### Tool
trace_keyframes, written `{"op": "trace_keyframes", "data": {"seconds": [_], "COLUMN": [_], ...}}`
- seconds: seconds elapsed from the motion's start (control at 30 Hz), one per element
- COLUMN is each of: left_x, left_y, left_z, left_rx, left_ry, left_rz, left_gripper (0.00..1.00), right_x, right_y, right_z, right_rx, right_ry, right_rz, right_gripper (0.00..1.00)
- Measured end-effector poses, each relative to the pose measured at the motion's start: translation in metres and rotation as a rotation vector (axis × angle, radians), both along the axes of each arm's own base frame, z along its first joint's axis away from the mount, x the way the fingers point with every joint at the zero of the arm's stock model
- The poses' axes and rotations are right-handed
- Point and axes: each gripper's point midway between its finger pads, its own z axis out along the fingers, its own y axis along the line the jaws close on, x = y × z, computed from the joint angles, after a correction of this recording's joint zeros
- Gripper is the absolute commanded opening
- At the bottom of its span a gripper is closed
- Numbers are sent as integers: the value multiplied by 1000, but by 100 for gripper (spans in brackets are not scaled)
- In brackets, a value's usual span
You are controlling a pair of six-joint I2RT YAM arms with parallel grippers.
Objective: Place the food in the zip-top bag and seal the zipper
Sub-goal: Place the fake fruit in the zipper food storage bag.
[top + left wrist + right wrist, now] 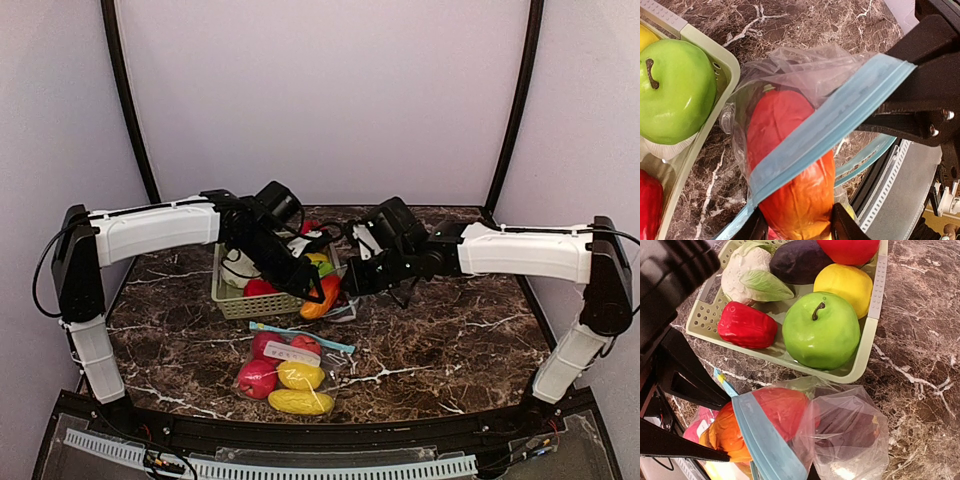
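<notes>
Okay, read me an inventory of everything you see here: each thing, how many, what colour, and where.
table: one, dark marble, under everything
basket: one, pale green, middle of table
apple: one, green, basket corner nearest open bag
yellow fruit: one, yellow, basket, beside apple
pepper: one, red, basket
round red fruit: one, red, basket, next to yellow fruit
eggplant: one, dark purple, basket
cabbage: one, pale with green leaf, basket
orange-red fruit: one, partway into open bag
open bag: one, clear, blue zipper, beside basket
filled bag: one, clear, near edge, red and yellow food inside
left pincer: black, gripping orange-red fruit
right pincer: black, shut on open bag's rim
</notes>
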Motion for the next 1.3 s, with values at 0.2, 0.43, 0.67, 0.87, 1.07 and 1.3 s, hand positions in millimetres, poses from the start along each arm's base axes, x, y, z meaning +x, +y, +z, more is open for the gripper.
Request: {"op": "trace_keyframes", "data": {"seconds": [0.2,0.43,0.67,0.87,1.07,1.3], "left_x": [-2,-1,6,12,14,16], "left_y": [2,-5,-16,-21,-24,-26], "left_z": [-1,-6,-17,-33,-34,-31], "left_rx": [11,-15,-38,-30,-37,-49], "left_ry": [-13,2,18,38,45,43], "left_rz": [-30,-19,1,23,37,41], "left_gripper": [40,38,38,38,37,38], "right_x": [7,13,11,11,8,11], "right_y": [-6,-18,-31,-43,-58,-70], "right_z": [0,-23,-38,-42,-23,-9], "right_rx": [17,-33,-104,-151,-164,-181], "right_ry": [27,80,98,87,48,3], "right_rz": [-4,-36,-68,-91,-119,-162], "right_gripper": [1,15,42,58,66,50]}}
